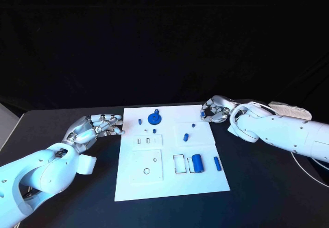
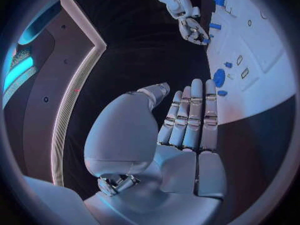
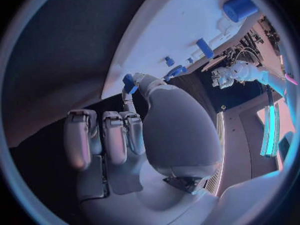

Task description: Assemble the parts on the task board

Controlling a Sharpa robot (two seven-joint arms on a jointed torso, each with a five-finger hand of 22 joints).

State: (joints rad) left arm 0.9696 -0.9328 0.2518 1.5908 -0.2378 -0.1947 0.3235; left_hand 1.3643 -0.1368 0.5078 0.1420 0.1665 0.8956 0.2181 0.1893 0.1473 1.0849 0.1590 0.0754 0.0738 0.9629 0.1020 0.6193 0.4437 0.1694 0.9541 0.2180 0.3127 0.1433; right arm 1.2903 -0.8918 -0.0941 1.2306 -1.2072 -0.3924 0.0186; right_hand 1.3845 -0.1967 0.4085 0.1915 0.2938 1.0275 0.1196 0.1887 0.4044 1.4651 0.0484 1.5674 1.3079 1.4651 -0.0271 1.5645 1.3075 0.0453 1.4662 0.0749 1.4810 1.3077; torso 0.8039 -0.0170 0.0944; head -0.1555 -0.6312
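Board [image 1: 171,183] partly fitted; right hand [image 1: 214,112] pinches a blue part [image 3: 129,82] at its edge. Left hand [image 1: 98,127] open, empty. Next, presumably: seat part accurately.

White task board [image 1: 171,185] — blue parts [image 1: 197,163] — black table [image 1: 267,190], silver fingers [image 1: 110,124]

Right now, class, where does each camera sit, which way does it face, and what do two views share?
Head view: on the robot's head, looking down at the black table and white task board; left hand and right hand show.
Left wrist view: behind the left hand, facing the board; its palm and fingers show.
Right wrist view: behind the right hand, facing the board; it pinches a small blue part.
Shared: head and right wrist views show the large blue cylinder.
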